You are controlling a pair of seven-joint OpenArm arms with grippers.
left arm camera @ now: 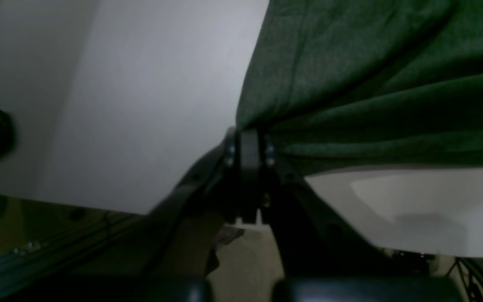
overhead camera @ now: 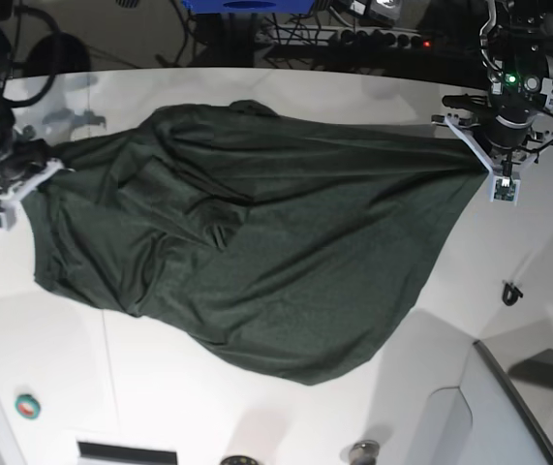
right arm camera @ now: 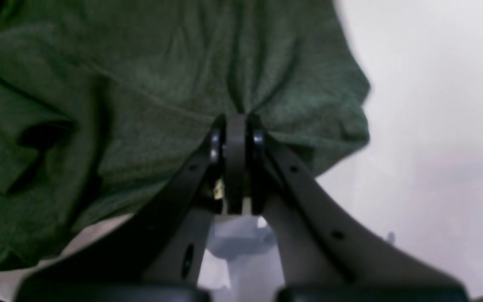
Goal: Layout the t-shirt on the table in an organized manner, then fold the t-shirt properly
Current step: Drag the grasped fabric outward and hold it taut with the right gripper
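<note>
Up close, the left gripper [left arm camera: 250, 138] has its jaws pressed together on a corner of the t-shirt [left arm camera: 375, 84], the dark green cloth bunching into folds that fan out from the pinch. Its wrist view shows the fabric lifted a little there, with a strip of the white table [left arm camera: 141, 105] lit beneath the hanging edge, which the overhead view does not reveal. The right gripper [right arm camera: 235, 130] is likewise clamped on cloth: the t-shirt [right arm camera: 141, 84] puckers into tight creases that meet at the closed tips, and a rounded fold of fabric hangs just to the side of them over the table [right arm camera: 434, 126].

From the base view, the wider picture comes clear, something neither wrist camera gives. The t-shirt [overhead camera: 257, 252] is stretched across the far half of the table [overhead camera: 160, 387] between the two arms, the left gripper [overhead camera: 494, 165] at the view's right edge and the right gripper [overhead camera: 24, 165] at its left. Between them the cloth sags toward the near side into a rounded lobe, heavily wrinkled near the middle. A small round green and red object [overhead camera: 27, 407] lies on the table near the front left corner, well apart from the cloth, and a small dark clip-like thing [overhead camera: 512, 292] sits on the table's right side.
</note>
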